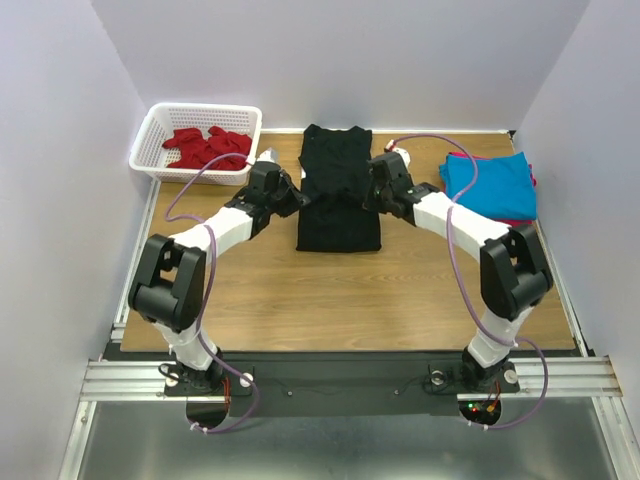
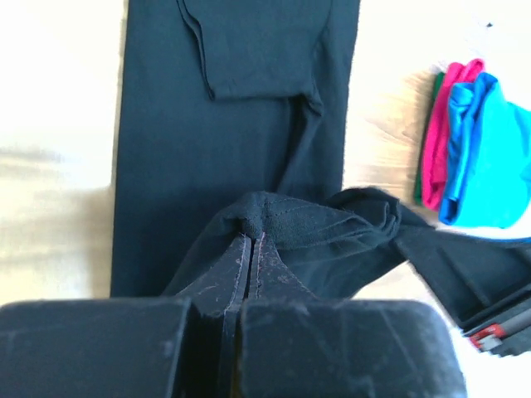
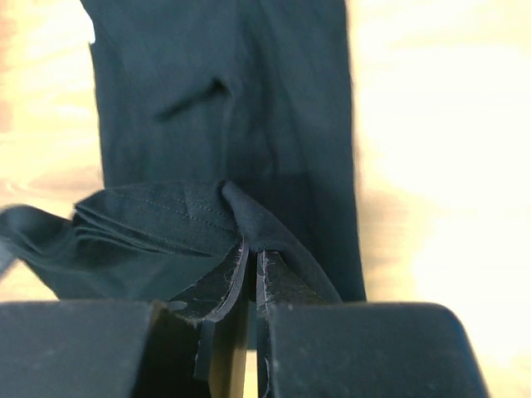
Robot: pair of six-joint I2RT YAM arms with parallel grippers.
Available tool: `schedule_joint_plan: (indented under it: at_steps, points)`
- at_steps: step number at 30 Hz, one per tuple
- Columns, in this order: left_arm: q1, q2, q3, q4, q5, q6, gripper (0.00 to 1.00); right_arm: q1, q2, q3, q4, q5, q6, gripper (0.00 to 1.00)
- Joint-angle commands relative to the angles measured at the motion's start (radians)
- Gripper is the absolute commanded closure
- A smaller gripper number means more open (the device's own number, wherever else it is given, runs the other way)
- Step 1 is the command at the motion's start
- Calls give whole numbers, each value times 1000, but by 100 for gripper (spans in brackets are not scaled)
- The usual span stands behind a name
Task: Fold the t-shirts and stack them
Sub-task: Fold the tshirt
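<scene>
left gripper (image 2: 250, 235) and right gripper (image 3: 251, 247) are each clamped tight on a bunched edge of the black t-shirt (image 1: 338, 228), center-top of the overhead frame

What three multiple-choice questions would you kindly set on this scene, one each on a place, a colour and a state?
1. Where does the white basket stand? A) near edge, centre B) far left corner C) far right corner
2. What colour is the uppermost t-shirt at the right? A) yellow B) white C) turquoise-blue
3. How are the left end effector and right end effector? A) shut on the black t-shirt B) open C) shut on the basket
Answers: 1 B, the top view shows it far left. 2 C, turquoise lies uppermost there. 3 A, each wrist view shows black cloth pinched.
</scene>
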Motion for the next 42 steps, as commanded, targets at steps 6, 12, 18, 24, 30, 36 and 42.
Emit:
schedule_joint_plan:
  at_steps: [6, 12, 18, 24, 30, 36, 42]
  points:
    - [44, 127, 143, 31, 71, 77, 100, -62, 143, 164, 49, -87, -72, 100]
    - [52, 203, 199, 30, 80, 98, 100, -87, 223, 203, 50, -129, -70, 99]
    - [55, 248, 245, -22, 34, 97, 94, -108, 277, 249, 49, -148, -92, 77]
    - [55, 178, 239, -47, 33, 100, 26, -113, 231, 249, 47, -193, -121, 34]
    - [54, 69, 119, -45, 43, 94, 1, -113, 120, 130, 44, -227, -132, 0]
    - [44, -48, -98, -15, 63, 61, 1, -113, -31, -84, 45, -294, -106, 0]
    - [38, -97, -254, 68, 86, 25, 2, -114, -81, -242, 53, -354, -34, 6]
